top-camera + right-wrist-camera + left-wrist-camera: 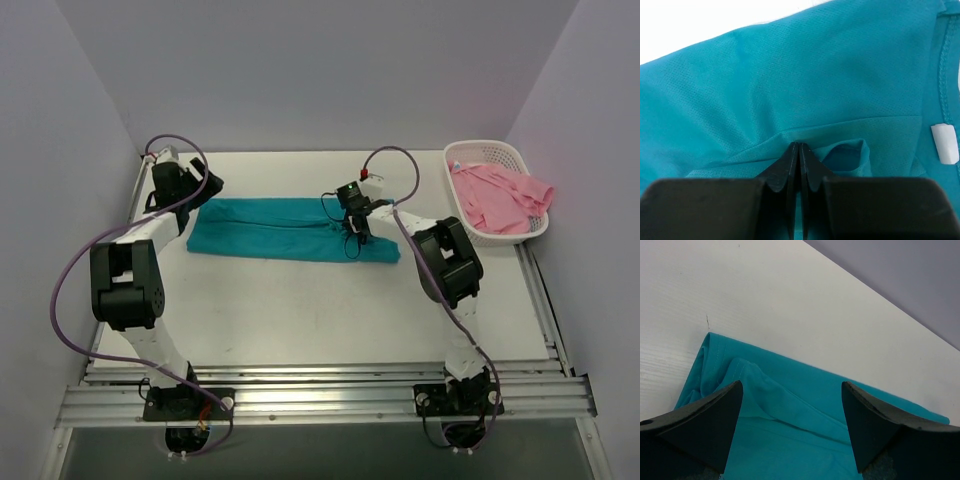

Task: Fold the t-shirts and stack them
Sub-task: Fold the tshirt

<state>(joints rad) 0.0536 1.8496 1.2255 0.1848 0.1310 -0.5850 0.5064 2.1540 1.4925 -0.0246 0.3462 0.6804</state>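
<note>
The teal t-shirt lies as a long folded strip across the middle of the table. My left gripper hovers open over its left end; in the left wrist view the shirt shows between the spread fingers and nothing is held. My right gripper is at the strip's right part, shut on a pinched ridge of teal cloth, which puckers at my gripper. The white neck label shows at the right. The pink t-shirt lies crumpled in the basket.
The white lattice basket stands at the table's back right corner. Grey walls close in the back and both sides. Bare white table lies in front of the teal strip. Metal rails run along the near edge.
</note>
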